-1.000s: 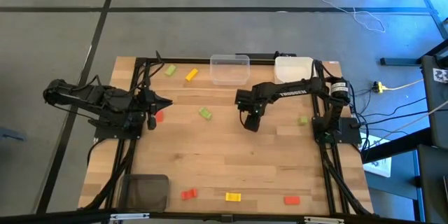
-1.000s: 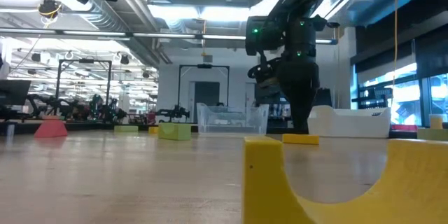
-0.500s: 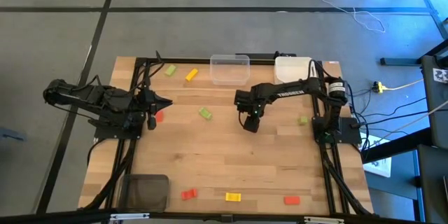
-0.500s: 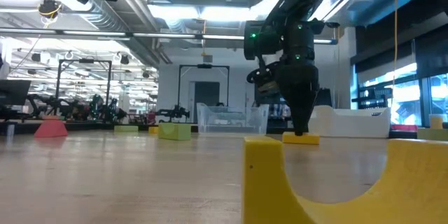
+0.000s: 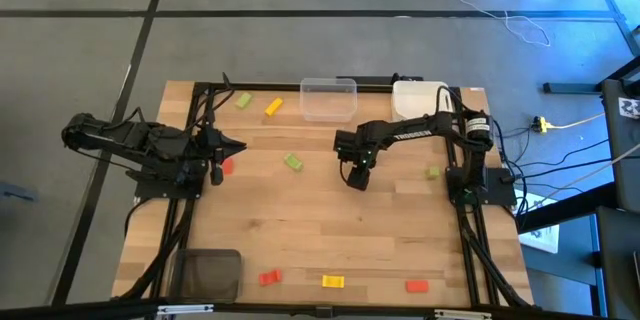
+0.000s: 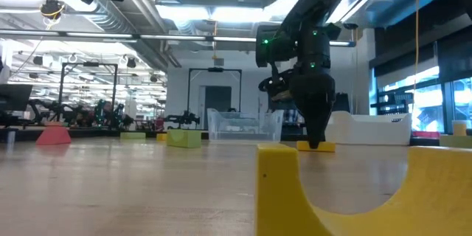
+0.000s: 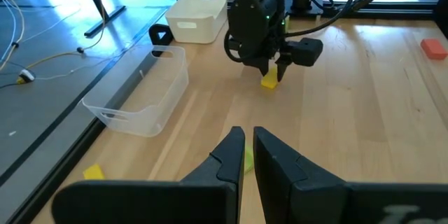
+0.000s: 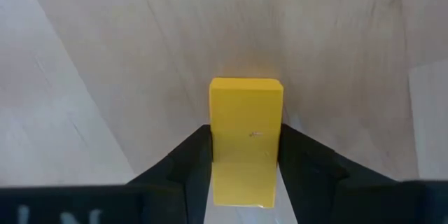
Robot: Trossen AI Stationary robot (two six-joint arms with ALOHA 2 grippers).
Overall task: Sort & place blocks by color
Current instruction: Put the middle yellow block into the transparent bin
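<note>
while the left gripper point(image 5: 238, 146) waits at the table's left edge with its fingers point(image 7: 231, 155) pressed together on nothing, the right gripper point(image 5: 354, 182) is down at mid-table with a yellow block point(image 8: 246, 136) between its fingers point(image 8: 187, 161), which sit against the block's two long sides, so it looks clamped on it; in the low view the block point(image 6: 316, 146) lies at the table surface under the gripper tips, and i cannot tell if it is lifted clear. the other blocks lie apart: green point(image 5: 243, 101) and yellow point(image 5: 273, 107) near the far-left corner, red point(image 5: 227, 166) just beside the left gripper, green point(image 5: 293, 162) mid-table, green point(image 5: 433, 171) near the right arm's base, and red point(image 5: 269, 278), yellow point(image 5: 332, 281) and red point(image 5: 417, 285) along the near edge. a clear bin point(image 5: 328, 99) and a white bin point(image 5: 418, 98) stand at the far edge, a dark bin point(image 5: 209, 273) at the near-left corner
</note>
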